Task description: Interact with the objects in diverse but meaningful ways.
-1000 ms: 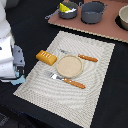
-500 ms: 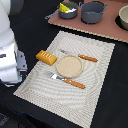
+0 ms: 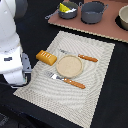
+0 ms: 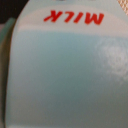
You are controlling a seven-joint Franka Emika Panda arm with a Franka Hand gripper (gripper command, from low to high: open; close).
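A pale blue rounded-top block [image 4: 65, 75] with red "MILK" lettering fills the wrist view, very close to the camera. It does not show in the exterior view, where the white arm hides it. The gripper's hand [image 3: 24, 67] sits low at the left edge of the placemat in the exterior view, and its fingers are visible. A golden-brown scored bread loaf [image 3: 45, 57] lies on the mat just right of the hand. A yellow holed cheese wedge [image 3: 65, 8] sits in a grey pot [image 3: 68, 11] at the back. The white fish piece is out of view.
A striped placemat [image 3: 95, 80] holds a tan round plate [image 3: 69, 66], a fork [image 3: 67, 80] and a knife [image 3: 80, 56], both with orange handles. A second grey pot [image 3: 93, 11] and a bowl [image 3: 123, 17] stand on a brown board at the back.
The arm has sunk slightly at the mat's left edge. The loaf, plate and cutlery have not moved.
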